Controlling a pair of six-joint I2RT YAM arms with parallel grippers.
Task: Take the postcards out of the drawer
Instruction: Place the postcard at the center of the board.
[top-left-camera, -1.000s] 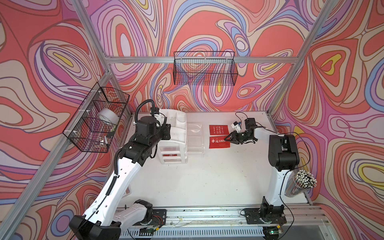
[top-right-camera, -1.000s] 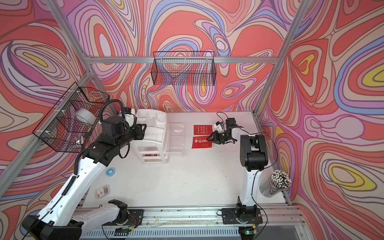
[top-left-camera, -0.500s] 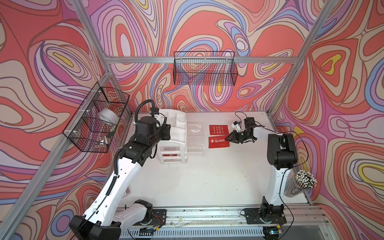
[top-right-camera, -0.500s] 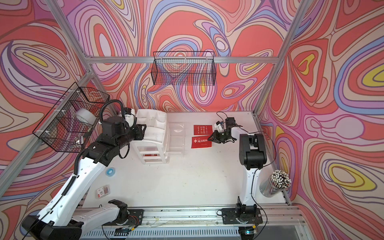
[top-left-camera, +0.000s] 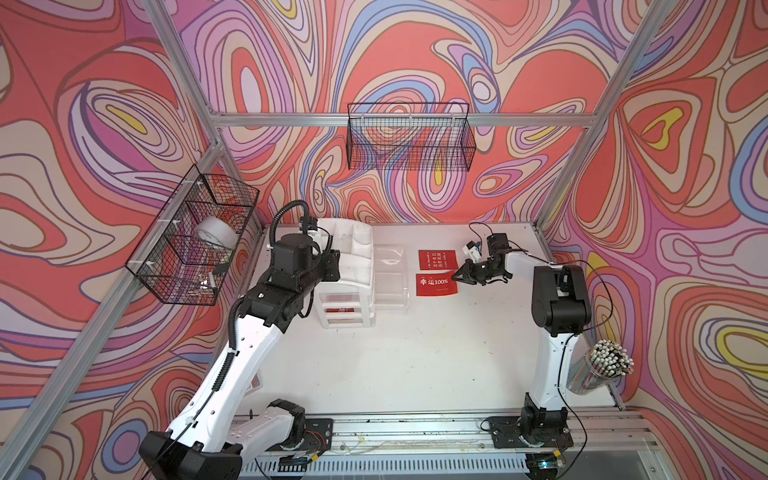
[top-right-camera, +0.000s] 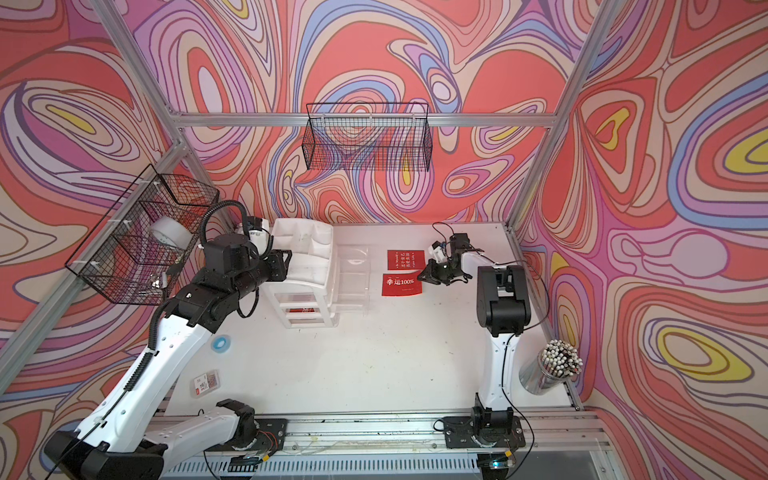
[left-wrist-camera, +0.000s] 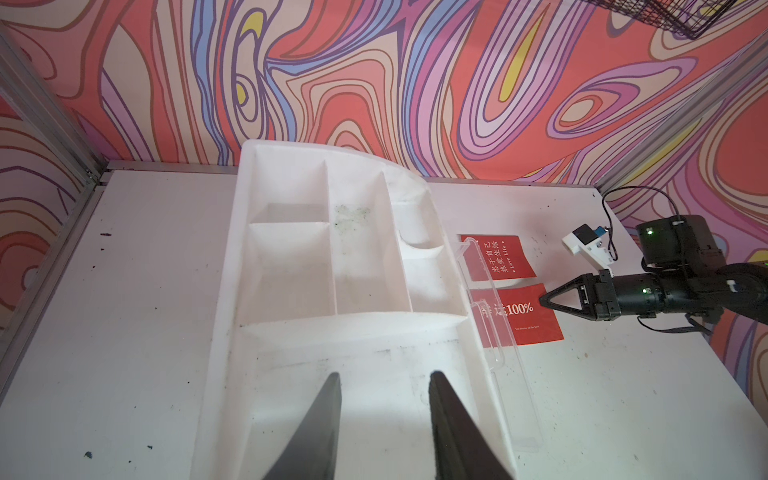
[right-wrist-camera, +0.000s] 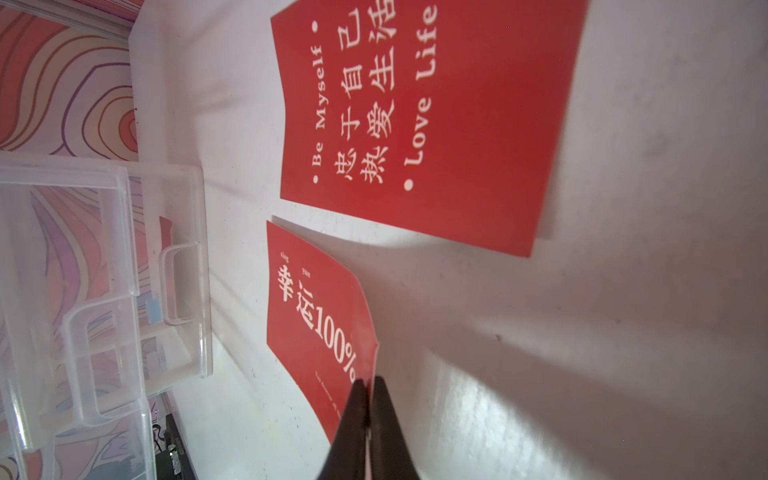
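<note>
Two red postcards lie on the white table to the right of the drawer unit (top-left-camera: 345, 266): the "Be Myself" one (top-left-camera: 437, 259) (right-wrist-camera: 428, 124) and, nearer the front, the "100%" one (top-left-camera: 435, 284) (right-wrist-camera: 316, 328). My right gripper (top-left-camera: 456, 277) (right-wrist-camera: 368, 384) is shut on the right edge of the "100%" postcard, and that edge curls up off the table. The unit's clear drawers (top-left-camera: 390, 274) stand pulled out. A red sliver (top-left-camera: 344, 309) shows inside the unit lower down. My left gripper (left-wrist-camera: 385, 376) hangs open over the unit's white top tray (left-wrist-camera: 332, 249), holding nothing.
A wire basket (top-left-camera: 409, 137) hangs on the back wall. Another (top-left-camera: 191, 241) on the left wall holds a tape roll. A cup of sticks (top-left-camera: 602, 370) stands at the front right. A blue ring (top-right-camera: 219, 344) and a small packet (top-right-camera: 205, 381) lie front left.
My right gripper's jaws have closed on the edge of the "100%" postcard. The left arm has stayed still.
</note>
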